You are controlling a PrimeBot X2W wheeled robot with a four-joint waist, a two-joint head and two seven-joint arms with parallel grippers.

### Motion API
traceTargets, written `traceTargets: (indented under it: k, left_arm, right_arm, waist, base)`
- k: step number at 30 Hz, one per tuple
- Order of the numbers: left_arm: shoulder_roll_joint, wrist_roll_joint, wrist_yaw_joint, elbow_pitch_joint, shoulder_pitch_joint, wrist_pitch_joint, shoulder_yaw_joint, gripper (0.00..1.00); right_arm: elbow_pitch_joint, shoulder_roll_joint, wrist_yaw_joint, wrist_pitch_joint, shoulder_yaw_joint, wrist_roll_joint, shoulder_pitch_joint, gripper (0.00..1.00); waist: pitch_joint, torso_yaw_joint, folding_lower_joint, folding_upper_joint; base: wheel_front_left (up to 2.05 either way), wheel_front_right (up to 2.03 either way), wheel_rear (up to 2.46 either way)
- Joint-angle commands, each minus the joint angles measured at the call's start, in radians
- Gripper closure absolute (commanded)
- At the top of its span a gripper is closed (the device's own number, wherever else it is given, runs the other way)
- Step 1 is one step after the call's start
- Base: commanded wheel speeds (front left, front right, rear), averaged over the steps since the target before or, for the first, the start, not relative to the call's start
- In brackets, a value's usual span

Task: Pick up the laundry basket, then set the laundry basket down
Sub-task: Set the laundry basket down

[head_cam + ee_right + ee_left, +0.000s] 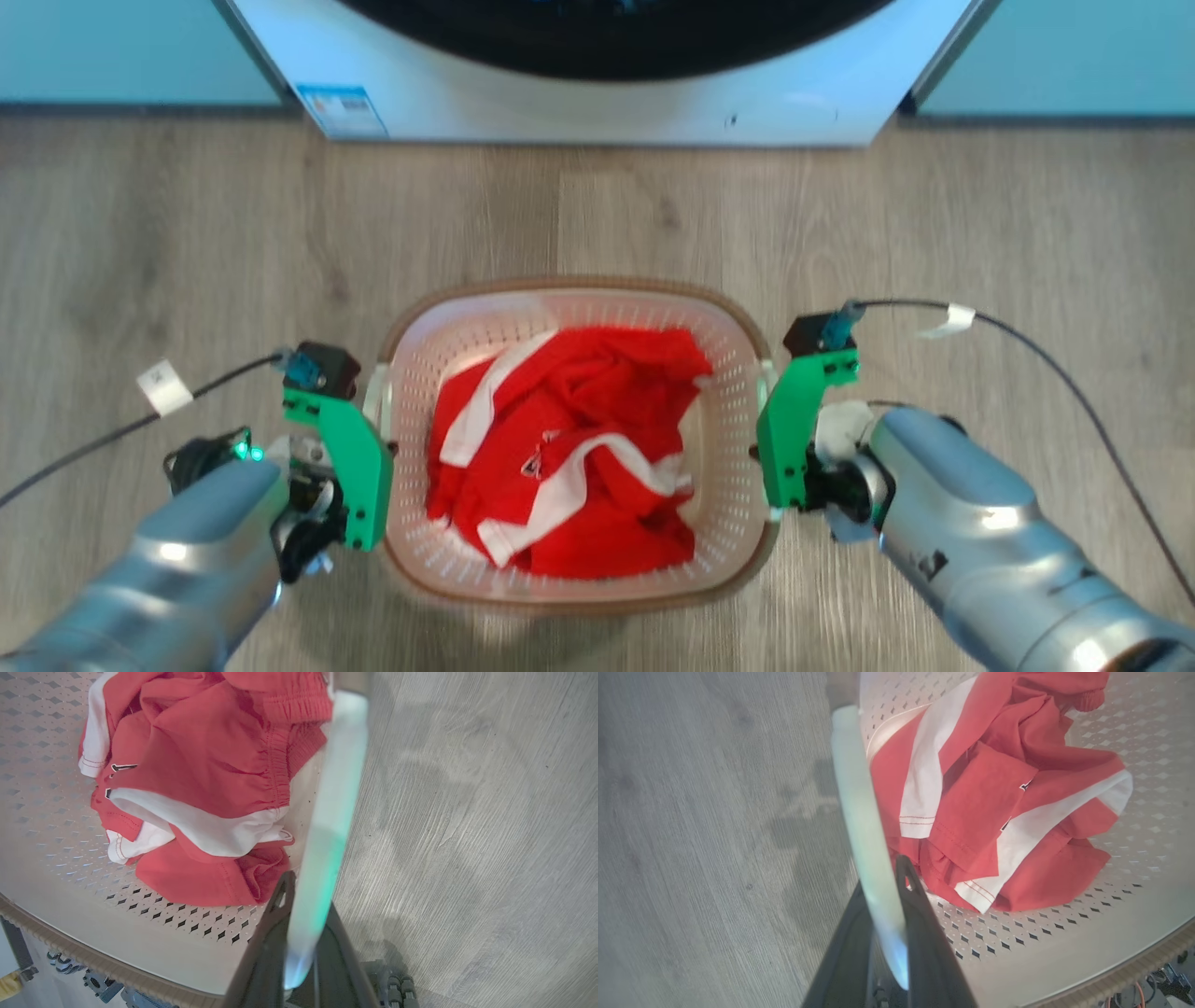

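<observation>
Laundry basket [560, 283] sits mid-scene over the wood floor [187, 233], just in front of the washing machine [607, 93]; whether it rests on the floor or hangs just above cannot be told. Crumpled red and white garment [569, 448] lies inside. Left hand [881, 882] is pressed onto the basket's left-side handle [859, 788], one dark finger on each face of it; right hand [308, 896] pinches the right-side handle [336, 788] the same way. The arms flank the basket, one on each side.
</observation>
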Motion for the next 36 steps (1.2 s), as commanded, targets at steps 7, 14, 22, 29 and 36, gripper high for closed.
traceTargets:
  k: [7,14,22,29,36]
  left_arm:
    - [-0.044,0.028,-0.008,0.001,-0.102,-0.045,0.030,1.00]
    - [-0.071,0.058,-0.008,0.036,-0.136,-0.077,0.030,1.00]
    - [-0.121,0.094,-0.008,0.098,-0.176,-0.126,0.030,1.00]
    - [-0.150,0.109,-0.008,0.132,-0.191,-0.157,0.030,1.00]
    - [-0.165,0.121,-0.008,0.147,-0.199,-0.172,0.030,1.00]
  right_arm:
    - [-0.004,0.043,0.007,-0.069,0.015,-0.029,-0.077,1.00]
    - [0.038,0.043,0.007,-0.116,0.017,-0.045,-0.119,1.00]
    - [0.099,0.043,0.007,-0.184,0.018,-0.057,-0.170,1.00]
    - [0.124,0.043,0.007,-0.226,0.037,-0.044,-0.170,1.00]
    - [0.154,0.043,0.007,-0.239,0.052,-0.031,-0.179,1.00]
  waist:
    - [0.196,-0.002,-0.0003,0.0000]
    - [0.288,0.004,-0.0003,0.0000]
    - [0.381,0.015,-0.0003,0.0000]
    - [0.415,0.023,-0.0003,0.0000]
    - [0.431,0.029,-0.0003,0.0000]
  base:
    - [0.00,0.00,0.00]
    - [0.00,0.00,0.00]
    - [0.00,0.00,0.00]
    - [0.00,0.00,0.00]
    - [0.00,0.00,0.00]
